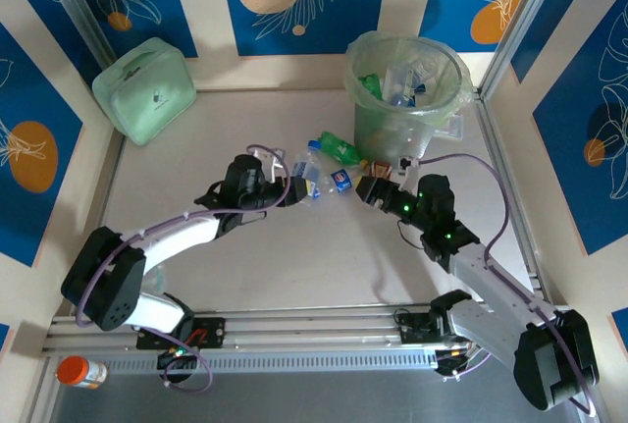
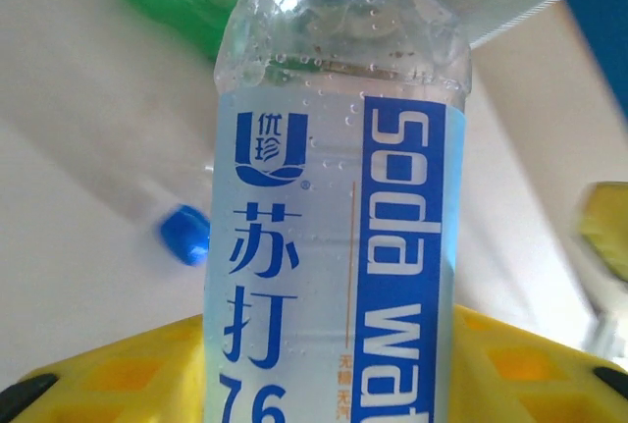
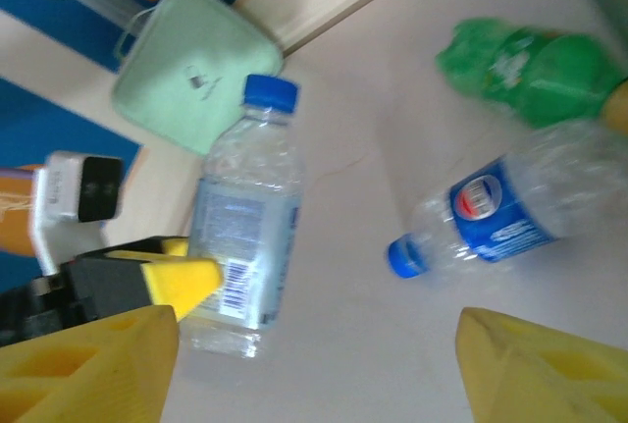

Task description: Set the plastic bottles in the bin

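1. Table (image 1: 294, 276): flat, pale; walls hem it in (tight by the corner).
2. Bin (image 1: 383, 133): far right, near the right arm.
3. Left gripper (image 1: 292, 189) is clamped on the soda bottle (image 2: 334, 246), cap pointing away.
4. Right gripper (image 3: 314, 374) gapes, holding nothing; we see the blue-label bottle (image 3: 500, 212) ahead-right, long axis almost along the closing line.

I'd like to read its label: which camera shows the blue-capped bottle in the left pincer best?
The left wrist view: the soda water bottle is close and sharp, its lettering readable. The right wrist view shows the whole bottle, cap included, but the label blurs. In the top external view it looks small, at the left pincer.
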`<action>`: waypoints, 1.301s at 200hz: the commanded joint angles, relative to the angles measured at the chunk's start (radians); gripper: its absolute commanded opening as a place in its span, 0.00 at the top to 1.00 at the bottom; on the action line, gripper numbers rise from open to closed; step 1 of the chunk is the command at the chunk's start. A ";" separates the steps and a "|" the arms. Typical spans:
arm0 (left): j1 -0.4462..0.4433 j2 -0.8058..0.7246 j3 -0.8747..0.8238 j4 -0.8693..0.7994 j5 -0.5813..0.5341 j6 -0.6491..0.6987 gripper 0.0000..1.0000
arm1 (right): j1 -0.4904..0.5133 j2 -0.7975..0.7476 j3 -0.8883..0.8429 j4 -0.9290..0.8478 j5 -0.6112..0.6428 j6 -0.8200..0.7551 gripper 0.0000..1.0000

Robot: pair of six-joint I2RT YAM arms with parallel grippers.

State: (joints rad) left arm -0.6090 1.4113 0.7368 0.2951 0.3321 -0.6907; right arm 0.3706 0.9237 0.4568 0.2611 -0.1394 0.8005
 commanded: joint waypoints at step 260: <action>-0.161 0.281 0.023 1.113 0.381 -0.668 0.55 | -0.068 0.067 -0.113 0.654 -0.354 0.412 0.39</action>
State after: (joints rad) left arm -0.7502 1.6993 0.7113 1.3281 0.6884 -1.3354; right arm 0.2924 0.9916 0.3389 0.8677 -0.4587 1.1957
